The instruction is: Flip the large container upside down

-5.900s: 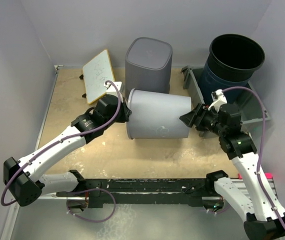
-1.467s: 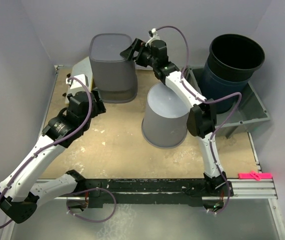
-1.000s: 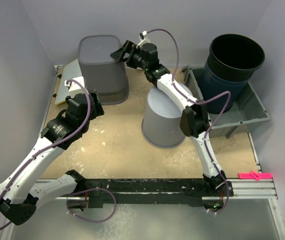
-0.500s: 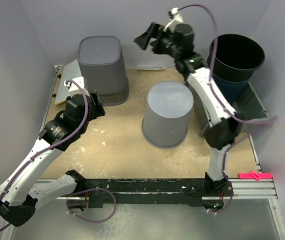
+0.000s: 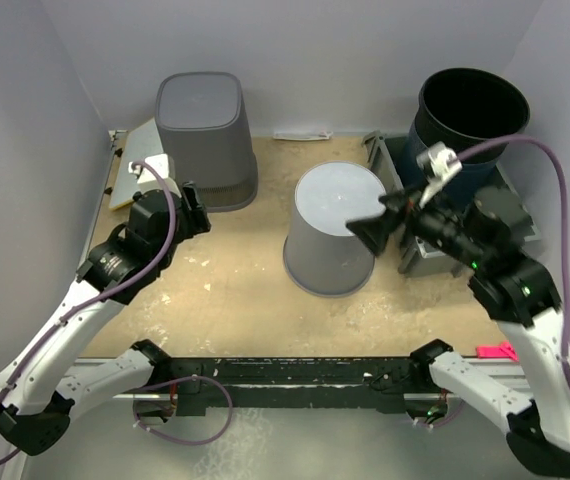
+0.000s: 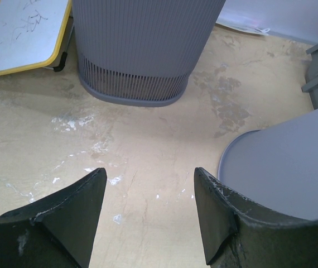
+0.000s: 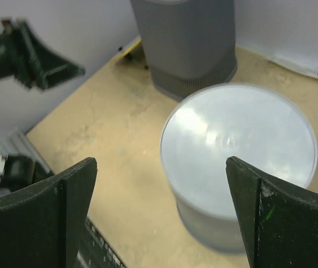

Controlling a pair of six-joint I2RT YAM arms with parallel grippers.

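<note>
The large container (image 5: 333, 228), light grey and round, stands mouth down in the middle of the table with its flat base up; it also shows in the left wrist view (image 6: 293, 167) and the right wrist view (image 7: 240, 142). My right gripper (image 5: 380, 220) hovers just right of it, open and empty, its jaws wide apart (image 7: 160, 163). My left gripper (image 5: 193, 205) is to the container's left, apart from it, open over bare table with nothing between its fingers (image 6: 149, 173).
A dark grey ribbed bin (image 5: 203, 135) stands inverted at the back left, beside a yellow-edged whiteboard (image 5: 133, 170). A black bucket (image 5: 470, 115) sits in a grey tray (image 5: 525, 225) at the back right. A black rail (image 5: 295, 375) runs along the front edge.
My right arm has swung back from the dark ribbed bin at the rear to the light container's right side. The dark bin was slid left before that. The left arm moved left and up, and its gripper opened.
</note>
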